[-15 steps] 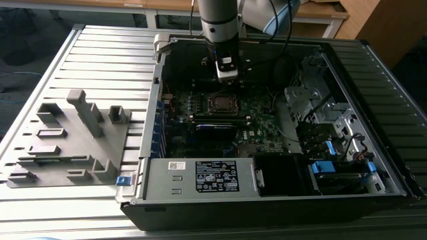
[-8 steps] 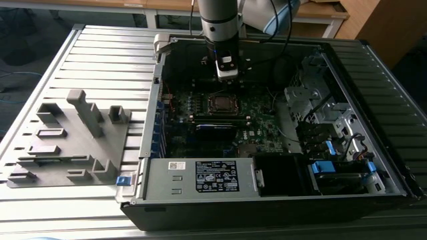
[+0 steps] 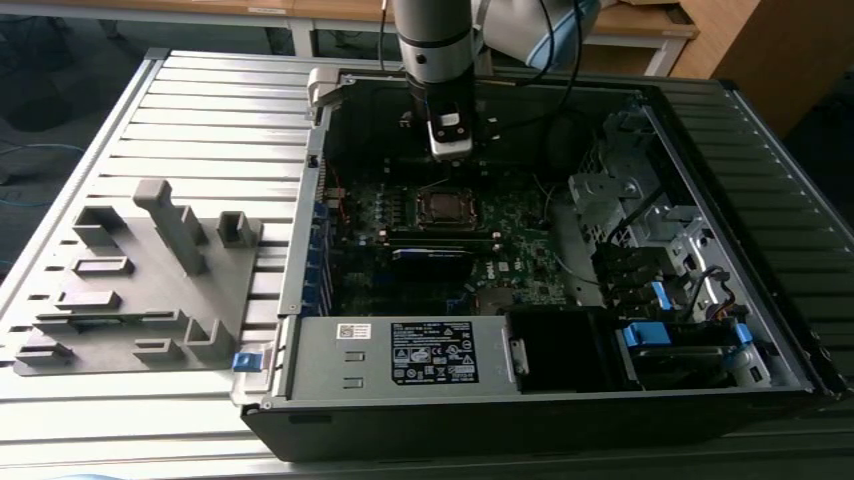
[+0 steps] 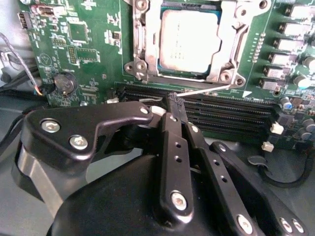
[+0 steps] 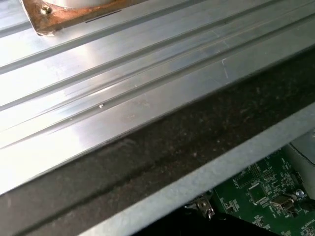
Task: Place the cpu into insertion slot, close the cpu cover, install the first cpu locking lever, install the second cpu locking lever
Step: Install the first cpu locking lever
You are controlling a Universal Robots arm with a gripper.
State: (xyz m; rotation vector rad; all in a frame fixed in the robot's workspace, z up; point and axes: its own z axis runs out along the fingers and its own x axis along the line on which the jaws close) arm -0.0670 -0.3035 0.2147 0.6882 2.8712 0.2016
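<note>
Inside an open computer case lying on a slatted metal bench, the arm's black claw hangs over the green motherboard, just above the insertion slot. In the second wrist view the cpu, its dull silver top catching the light, sits in the slot. The cpu cover, a silver frame, lies flat around it, so the chip shows through the window. A thin wire cpu locking lever runs along the cover's near edge, beside the long black memory slots. The claw is clenched, its two fingers meeting at the tip with nothing seen between them. The tip is at the lever's free end; whether it touches cannot be told. A labelled power supply fills the case's near corner. A grey moulded fixture rests on the bench at the exterior view's left.
</note>
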